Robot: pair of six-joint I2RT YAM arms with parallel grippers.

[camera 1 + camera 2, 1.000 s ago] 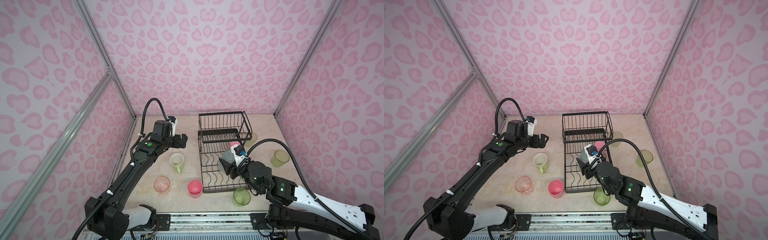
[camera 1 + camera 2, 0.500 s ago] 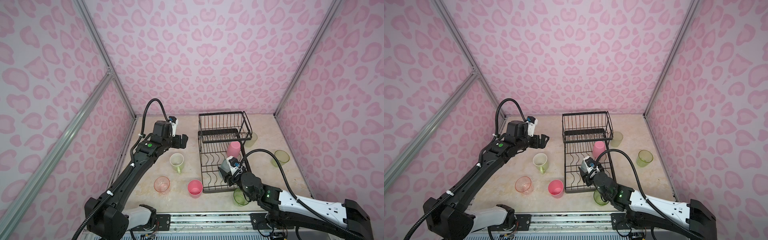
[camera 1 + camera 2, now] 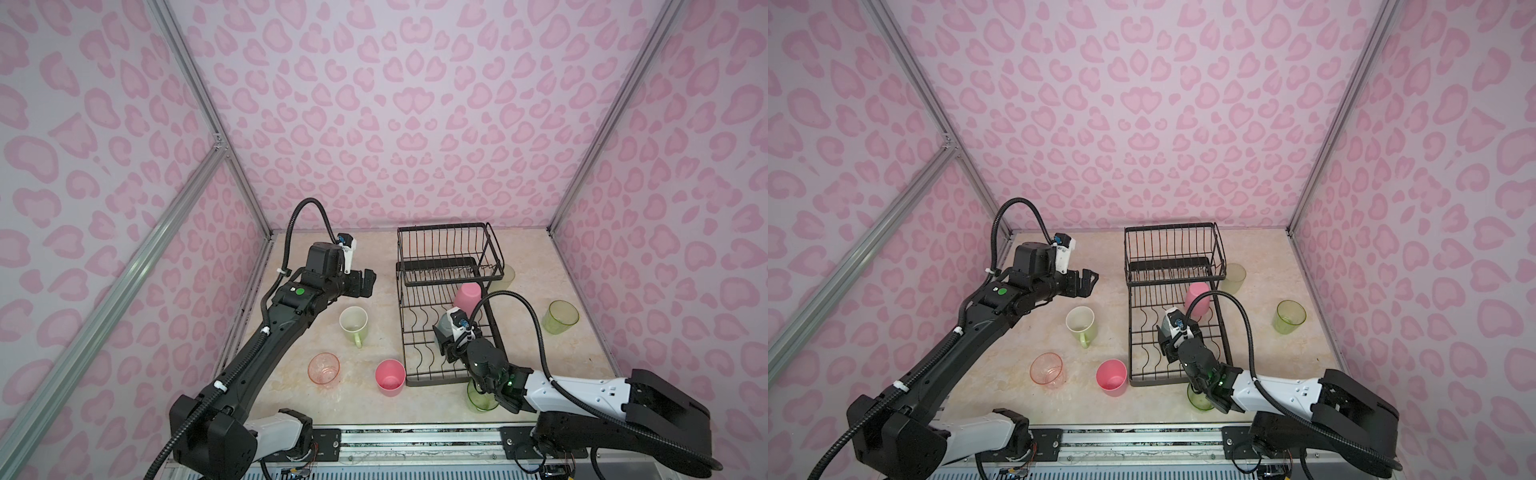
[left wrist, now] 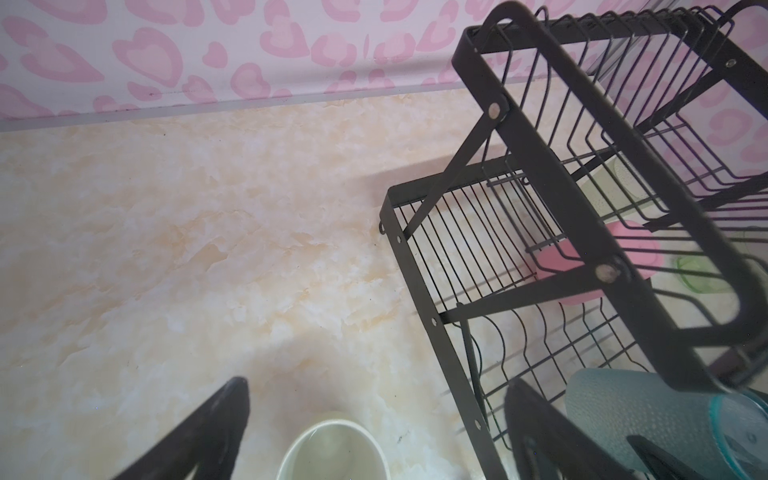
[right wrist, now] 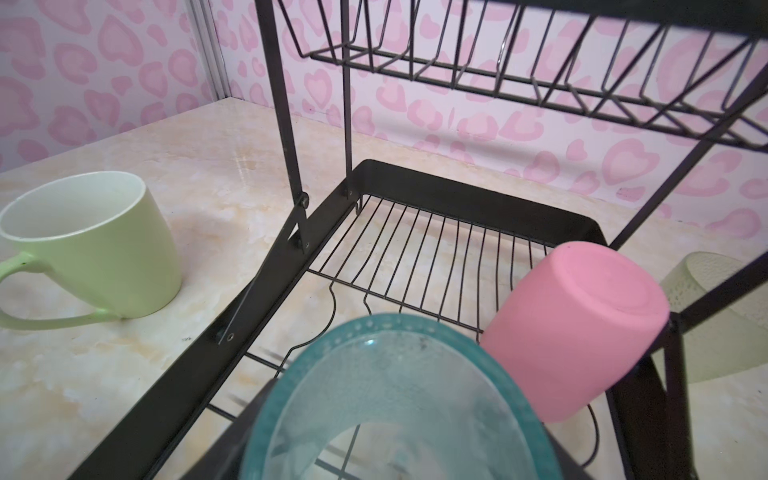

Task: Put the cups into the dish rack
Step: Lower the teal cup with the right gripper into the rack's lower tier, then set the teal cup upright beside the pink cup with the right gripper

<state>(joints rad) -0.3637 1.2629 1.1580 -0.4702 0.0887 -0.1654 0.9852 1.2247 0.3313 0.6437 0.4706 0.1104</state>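
My right gripper point(image 3: 448, 337) is shut on the frosted teal tumbler point(image 5: 395, 374), low over the wavy slots of the dish rack point(image 3: 415, 381), its mouth turned toward the wrist. Beside it a pink tumbler point(image 3: 467, 296) leans upside down in the lower tray. My left gripper point(image 3: 365, 283) hangs open and empty above the table, left of the rack and beyond the pale-green mug point(image 3: 354, 322). A clear pink glass point(image 3: 324, 369) and a second pink tumbler point(image 3: 390, 376) stand on the table near the front.
A clear green glass point(image 3: 561, 316) stands right of the rack, and another point(image 3: 480, 400) sits under my right arm at the rack's front corner. A frosted whitish tumbler point(image 3: 505, 276) stands behind the raised basket point(image 3: 449, 249). Pink walls close three sides.
My right arm has dropped lower and drawn toward the front with the teal tumbler, uncovering the pink tumbler in the rack. The left arm has not moved.
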